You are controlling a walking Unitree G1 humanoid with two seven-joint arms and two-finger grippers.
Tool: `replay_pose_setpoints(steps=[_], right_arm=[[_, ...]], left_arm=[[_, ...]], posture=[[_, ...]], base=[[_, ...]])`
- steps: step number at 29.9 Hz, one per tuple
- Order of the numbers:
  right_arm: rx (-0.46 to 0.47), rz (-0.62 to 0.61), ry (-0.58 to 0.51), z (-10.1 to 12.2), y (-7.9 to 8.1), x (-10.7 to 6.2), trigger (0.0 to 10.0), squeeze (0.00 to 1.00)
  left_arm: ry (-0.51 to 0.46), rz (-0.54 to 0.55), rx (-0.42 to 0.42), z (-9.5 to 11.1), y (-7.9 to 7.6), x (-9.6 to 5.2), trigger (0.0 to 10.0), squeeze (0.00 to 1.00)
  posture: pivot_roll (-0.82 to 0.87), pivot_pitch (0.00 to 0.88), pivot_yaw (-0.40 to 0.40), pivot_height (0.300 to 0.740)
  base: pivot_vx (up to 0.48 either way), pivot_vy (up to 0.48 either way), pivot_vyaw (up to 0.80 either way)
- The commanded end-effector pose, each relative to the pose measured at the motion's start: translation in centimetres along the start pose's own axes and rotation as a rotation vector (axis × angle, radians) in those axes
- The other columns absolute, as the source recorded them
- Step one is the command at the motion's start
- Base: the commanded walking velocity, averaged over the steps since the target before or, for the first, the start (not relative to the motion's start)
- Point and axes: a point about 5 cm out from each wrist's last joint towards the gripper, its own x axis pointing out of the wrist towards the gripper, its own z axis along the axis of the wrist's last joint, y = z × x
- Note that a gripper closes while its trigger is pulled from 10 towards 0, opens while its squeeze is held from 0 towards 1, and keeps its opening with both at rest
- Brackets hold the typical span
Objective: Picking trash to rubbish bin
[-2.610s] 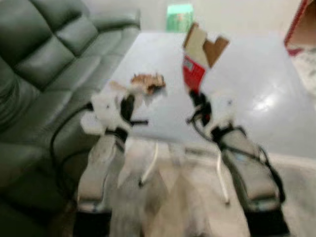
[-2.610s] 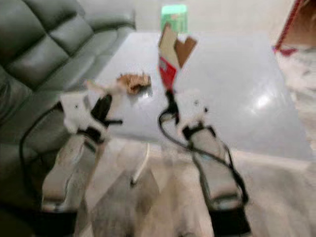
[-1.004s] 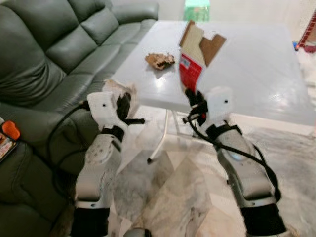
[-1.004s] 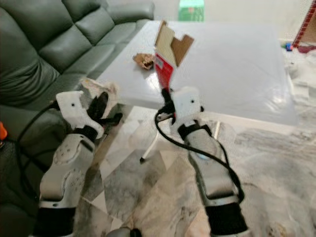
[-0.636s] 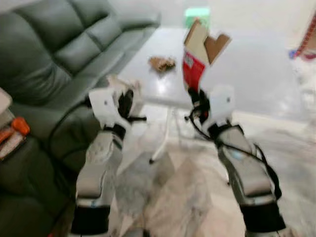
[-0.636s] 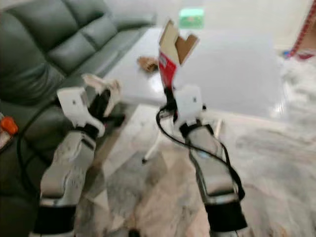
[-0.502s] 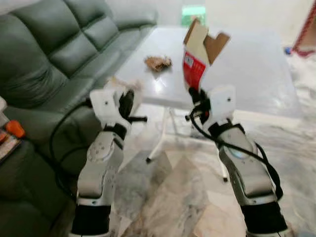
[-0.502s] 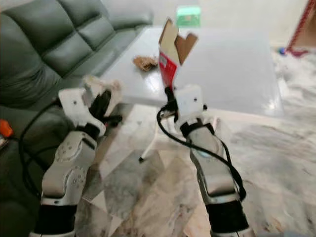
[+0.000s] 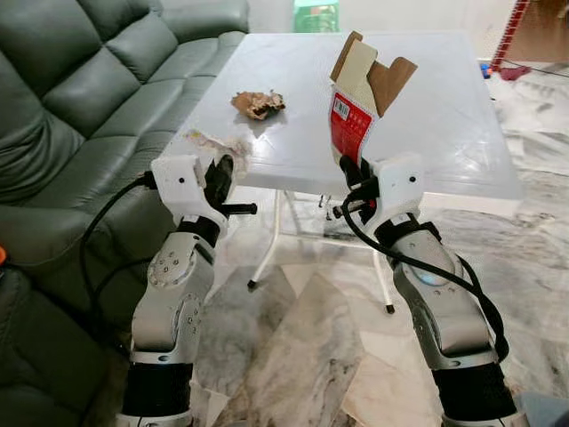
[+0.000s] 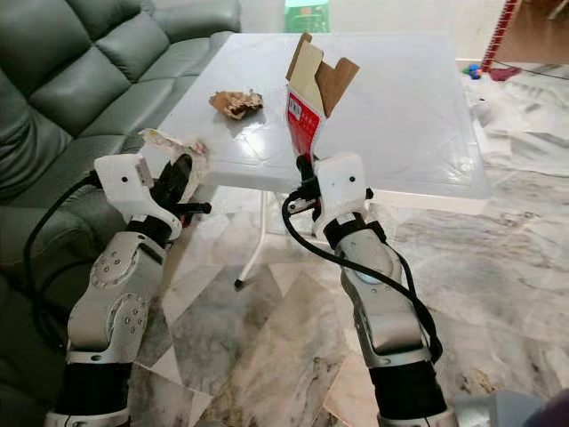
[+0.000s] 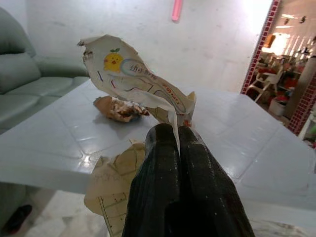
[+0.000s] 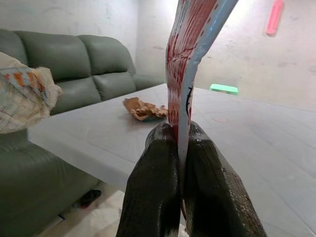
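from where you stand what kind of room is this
Most likely a home living room: a dark green sofa stands beside a white folding table on a marble-patterned tile floor.

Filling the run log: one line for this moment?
left claw: shut on paper wrapper | right claw: shut on red carton | crumpled brown scrap on table

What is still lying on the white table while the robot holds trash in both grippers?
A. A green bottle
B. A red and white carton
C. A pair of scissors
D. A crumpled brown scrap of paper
D: a crumpled brown scrap lies on the white table, while the right gripper pinches the red and white carton and the left gripper pinches a printed paper wrapper.
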Motion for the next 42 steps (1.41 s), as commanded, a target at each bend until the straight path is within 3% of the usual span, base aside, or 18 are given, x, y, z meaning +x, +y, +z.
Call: replay_pose_setpoints(steps=[1,12,21,42], right_arm=[[0.004,0.011,-0.010,0.24,0.37,0.15,10.0,0.00],[0.009,0.010,-0.010,0.18,0.54,0.13,10.0,0.00],[0.012,0.016,-0.034,0.45,0.59,0.13,10.0,0.00],[0.011,0.011,-0.018,0.25,0.50,0.13,10.0,0.00]], left_arm=[[-0.019,0.013,0.021,0.52,0.73,0.19,10.0,0.00],[-0.023,0.012,0.033,0.66,1.03,0.49,10.0,0.00],[-0.028,-0.009,0.021,0.54,0.87,0.46,10.0,0.00],[-0.028,-0.036,0.015,0.39,0.63,0.29,10.0,0.00]], posture=[[-0.06,0.046,0.069,0.740],[-0.05,0.048,0.074,0.740],[-0.05,0.049,0.074,0.740],[-0.06,0.050,0.075,0.740]], base=[[0.000,0.000,0.00],[0.000,0.000,-0.58],[0.000,0.000,0.00],[0.321,0.000,-0.75]])
